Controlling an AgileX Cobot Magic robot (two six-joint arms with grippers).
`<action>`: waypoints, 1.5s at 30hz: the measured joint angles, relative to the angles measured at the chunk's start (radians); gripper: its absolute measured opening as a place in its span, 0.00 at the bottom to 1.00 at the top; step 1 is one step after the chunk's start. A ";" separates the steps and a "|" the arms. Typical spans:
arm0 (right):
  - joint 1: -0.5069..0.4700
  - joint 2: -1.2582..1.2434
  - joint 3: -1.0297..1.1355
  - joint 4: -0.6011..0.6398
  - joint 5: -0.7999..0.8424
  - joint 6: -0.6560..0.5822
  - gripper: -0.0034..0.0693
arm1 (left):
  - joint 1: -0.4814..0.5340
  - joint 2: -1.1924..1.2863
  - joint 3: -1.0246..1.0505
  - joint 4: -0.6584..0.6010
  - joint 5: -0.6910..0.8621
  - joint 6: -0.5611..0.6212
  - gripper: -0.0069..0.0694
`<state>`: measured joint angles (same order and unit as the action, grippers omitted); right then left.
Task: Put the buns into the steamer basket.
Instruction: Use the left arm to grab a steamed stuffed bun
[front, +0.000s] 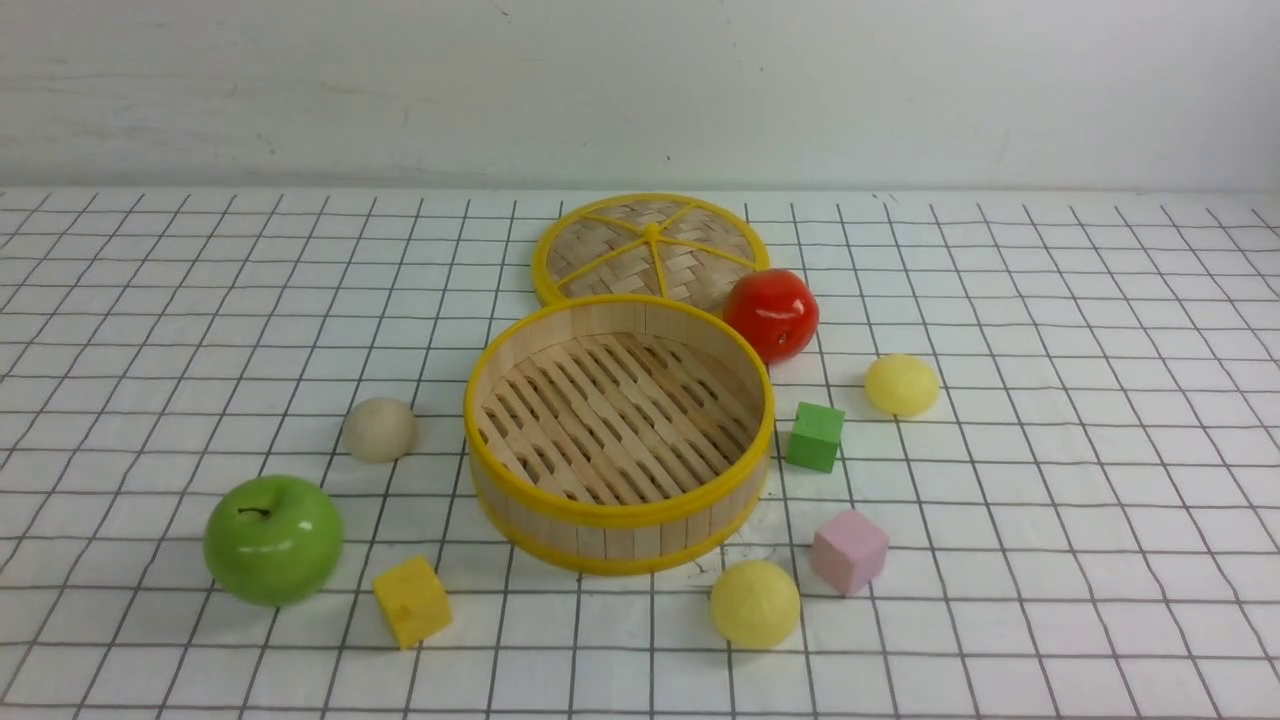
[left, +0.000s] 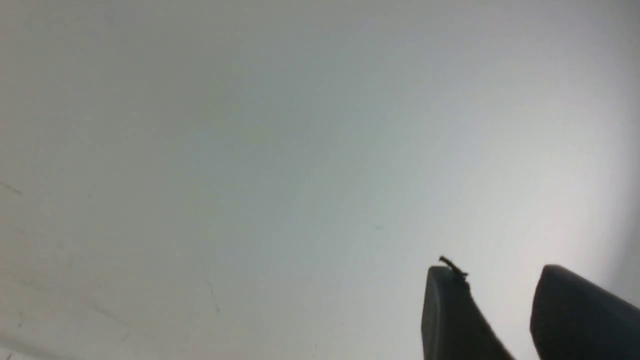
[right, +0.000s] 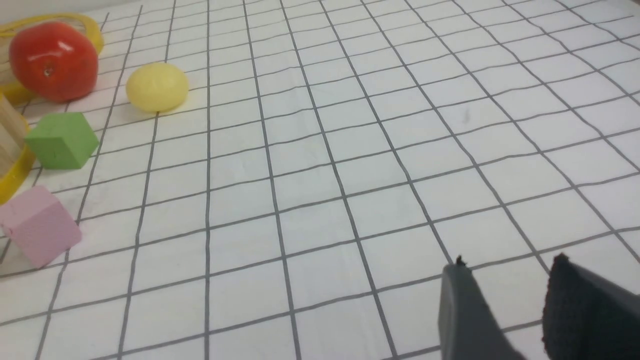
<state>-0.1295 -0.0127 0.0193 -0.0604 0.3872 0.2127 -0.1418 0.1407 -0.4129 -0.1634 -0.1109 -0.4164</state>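
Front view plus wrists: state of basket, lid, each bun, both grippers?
steamer basket: upright, uncovered, empty
lid: off, lying flat on the table behind the basket
beige bun: on the table, outside the basket
far yellow bun: on the table, outside the basket
near yellow bun: on the table, outside the basket
left gripper: fingers apart, holding nothing
right gripper: fingers apart, holding nothing

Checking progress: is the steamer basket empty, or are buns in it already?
Empty: the steamer basket shows a bare slatted floor; all three buns sit outside it.
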 joint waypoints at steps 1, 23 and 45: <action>0.000 0.000 0.000 0.000 0.000 0.000 0.38 | 0.000 0.047 -0.073 -0.004 0.088 -0.002 0.40; 0.000 0.000 0.000 0.000 0.000 0.000 0.38 | 0.000 0.983 -0.341 -0.117 0.583 0.031 0.40; 0.000 0.000 0.000 0.000 0.000 0.000 0.38 | 0.000 1.833 -1.215 0.126 1.058 0.055 0.40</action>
<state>-0.1295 -0.0127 0.0193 -0.0604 0.3872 0.2127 -0.1418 1.9740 -1.6281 -0.0372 0.9474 -0.3614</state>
